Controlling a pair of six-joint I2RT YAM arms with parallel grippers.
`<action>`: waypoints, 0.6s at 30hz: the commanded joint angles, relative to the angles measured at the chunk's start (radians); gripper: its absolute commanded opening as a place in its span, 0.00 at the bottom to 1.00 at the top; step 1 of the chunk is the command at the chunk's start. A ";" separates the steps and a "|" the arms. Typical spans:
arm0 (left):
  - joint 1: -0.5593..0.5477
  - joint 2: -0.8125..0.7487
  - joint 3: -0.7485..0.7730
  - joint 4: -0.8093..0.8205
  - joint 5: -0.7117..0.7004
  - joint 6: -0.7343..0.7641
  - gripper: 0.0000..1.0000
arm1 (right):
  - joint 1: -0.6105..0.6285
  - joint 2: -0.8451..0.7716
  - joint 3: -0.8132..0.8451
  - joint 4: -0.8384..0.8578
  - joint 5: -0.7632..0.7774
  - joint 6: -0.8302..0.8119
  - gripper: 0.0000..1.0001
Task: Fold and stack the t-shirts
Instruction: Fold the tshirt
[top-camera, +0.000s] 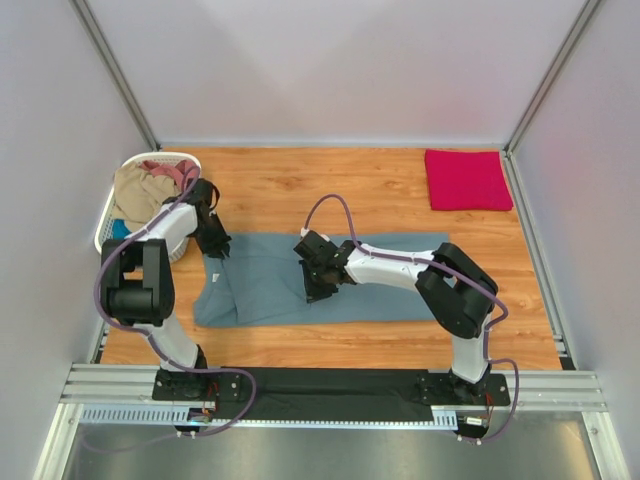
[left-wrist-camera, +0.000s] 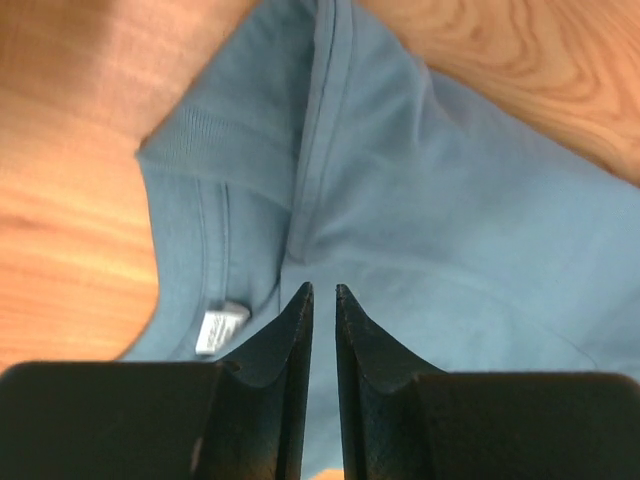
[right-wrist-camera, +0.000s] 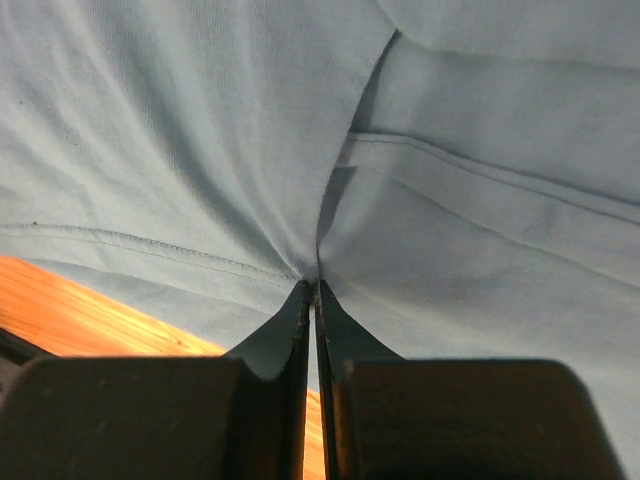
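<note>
Slate grey-blue t-shirt (top-camera: 260, 290) lies folded lengthwise into a long strip on the desk (top-camera: 300, 185), under both sets of fingers. Left fingers (left-wrist-camera: 295, 322) stand at the shirt's collar end, parted by a narrow gap, nearly shut, with nothing between them. The ribbed collar (left-wrist-camera: 200, 140) lies ahead of their tips and to the left, and the white neck label (left-wrist-camera: 220, 328) sits just beside the left-hand tip. Right fingers (right-wrist-camera: 288, 335) are clenched on a pinch of the same shirt near its middle; creases in the cloth run together at their tips and a stitched hem passes to their left. Crimson-pink t-shirt (top-camera: 467, 180) lies folded well beyond the right fingers, at the far right corner of the desk. A white basket (top-camera: 102, 228) stands just outside the left fingers, holding a tan t-shirt (top-camera: 135, 190), a dusty-pink one (top-camera: 165, 168) and a bit of bright-blue one (top-camera: 120, 230).
</note>
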 joint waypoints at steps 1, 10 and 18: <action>0.005 0.072 0.081 -0.012 -0.031 0.055 0.21 | -0.010 0.003 0.047 -0.053 0.048 -0.063 0.04; 0.005 0.147 0.141 -0.022 -0.105 0.055 0.20 | -0.010 -0.008 0.066 -0.073 0.039 -0.082 0.08; 0.005 0.208 0.228 -0.002 -0.041 0.074 0.22 | -0.012 -0.031 0.080 -0.105 0.048 -0.099 0.26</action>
